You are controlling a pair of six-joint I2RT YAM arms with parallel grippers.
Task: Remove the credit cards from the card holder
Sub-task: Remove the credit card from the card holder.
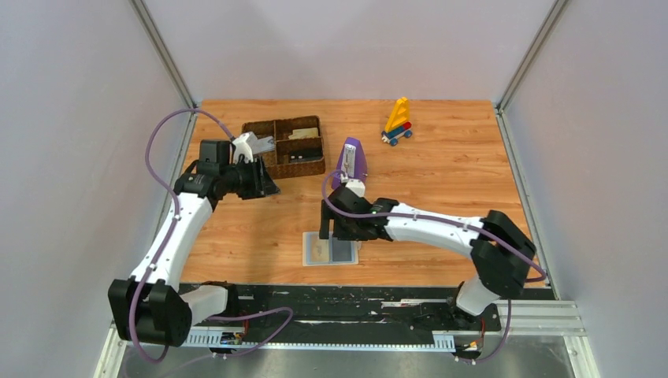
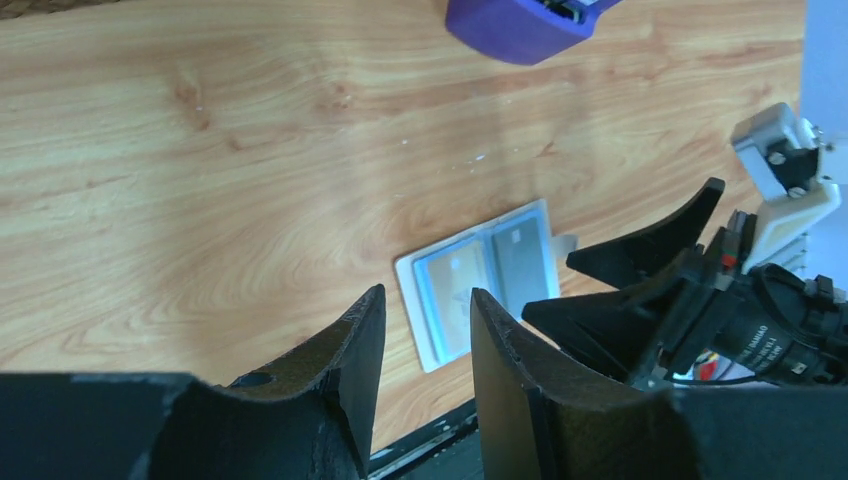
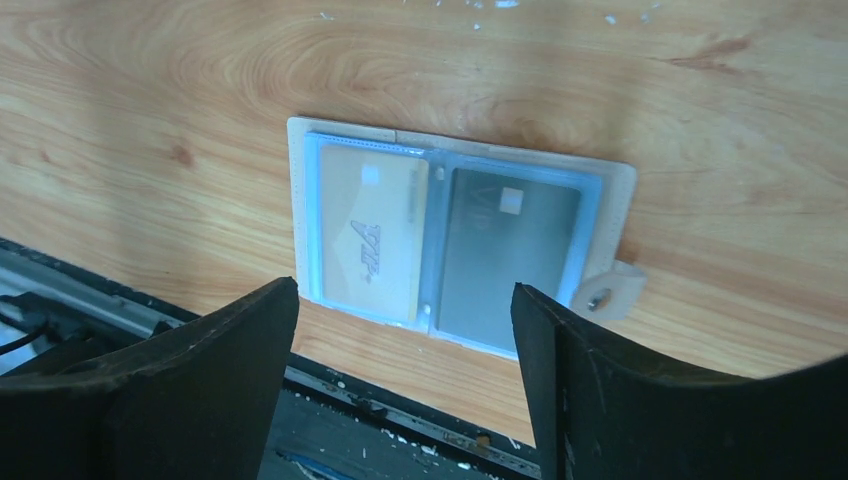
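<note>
The light-blue card holder (image 1: 331, 250) lies open and flat near the table's front edge. It holds two credit cards: a tan one (image 3: 372, 235) in its left pocket and a dark grey one (image 3: 510, 250) in its right. My right gripper (image 3: 405, 288) hovers above the holder's far edge, open wide with nothing between its fingers. My left gripper (image 1: 268, 179) is up by the brown tray, far from the holder. In the left wrist view the left gripper (image 2: 428, 293) is open and empty, looking towards the holder (image 2: 485, 280).
A brown woven tray (image 1: 256, 126) at the back left holds a tan card (image 1: 306, 132) and a black card (image 1: 303, 150). A purple object (image 1: 350, 161) stands mid-table behind the right gripper. A coloured block toy (image 1: 398, 122) sits at the back right.
</note>
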